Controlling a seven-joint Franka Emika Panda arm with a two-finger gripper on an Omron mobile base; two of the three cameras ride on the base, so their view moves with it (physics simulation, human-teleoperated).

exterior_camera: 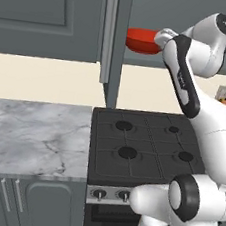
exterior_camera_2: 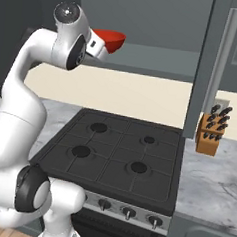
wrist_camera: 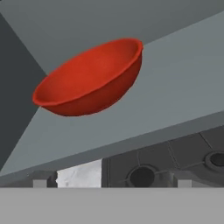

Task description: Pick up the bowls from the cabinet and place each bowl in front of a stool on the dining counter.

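Above the black stove (exterior_camera: 140,149) and marble tabletop (exterior_camera: 31,137), the open dark grey cabinet (exterior_camera: 113,39) holds the red bowl (wrist_camera: 89,78) on its shelf, just ahead of the fingers (wrist_camera: 109,178), which seemingly stand wide apart and empty.

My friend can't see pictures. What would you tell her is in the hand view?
A shiny red bowl sits on a grey shelf inside the open cabinet, seen close up and tilted. Below the shelf edge you can see part of the black stove and a bit of marble worktop. The claw is open and not touching the bowl.
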